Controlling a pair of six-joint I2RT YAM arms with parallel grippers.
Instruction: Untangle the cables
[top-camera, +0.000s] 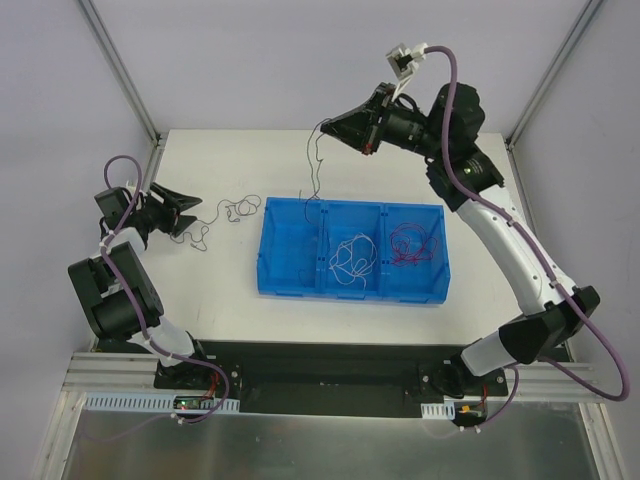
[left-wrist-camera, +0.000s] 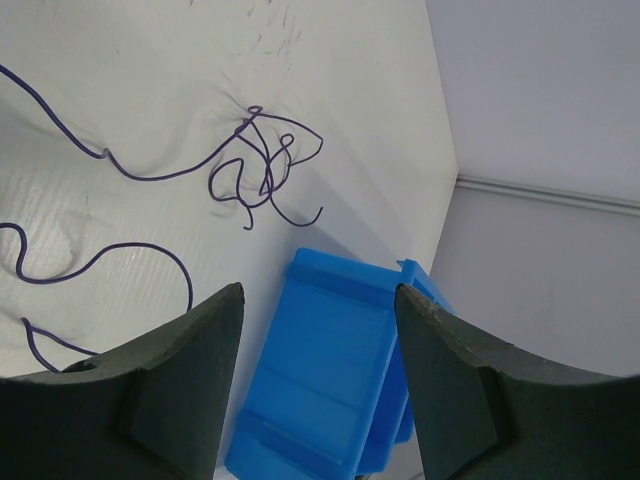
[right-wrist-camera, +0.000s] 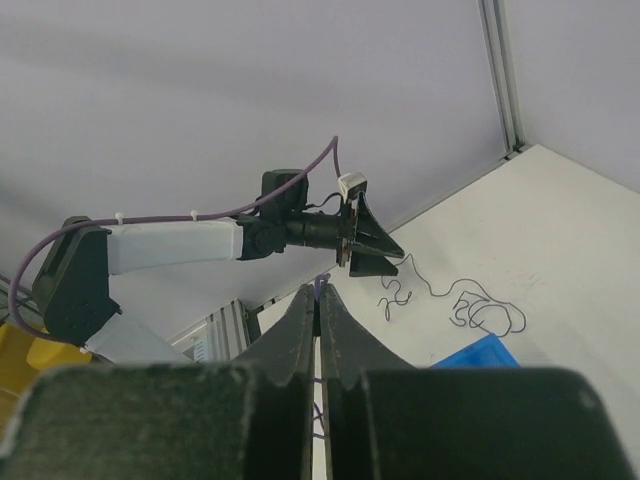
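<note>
A dark purple cable (top-camera: 308, 150) hangs from my right gripper (top-camera: 324, 124), which is raised above the table's far side and shut on its top end. The cable's lower end reaches the left compartment of the blue bin (top-camera: 290, 285). In the right wrist view the fingertips (right-wrist-camera: 320, 290) pinch a short purple tip. A second dark cable (top-camera: 228, 211) lies curled on the table left of the bin, also seen as the cable (left-wrist-camera: 262, 170). My left gripper (top-camera: 196, 213) stands open just left of it, with nothing between its fingers (left-wrist-camera: 200, 340).
The bin's middle compartment holds a white cable (top-camera: 350, 262) and its right compartment a red cable (top-camera: 413, 245). Grey walls and metal frame posts close in the table at the back and sides. The left arm (right-wrist-camera: 170, 245) shows in the right wrist view.
</note>
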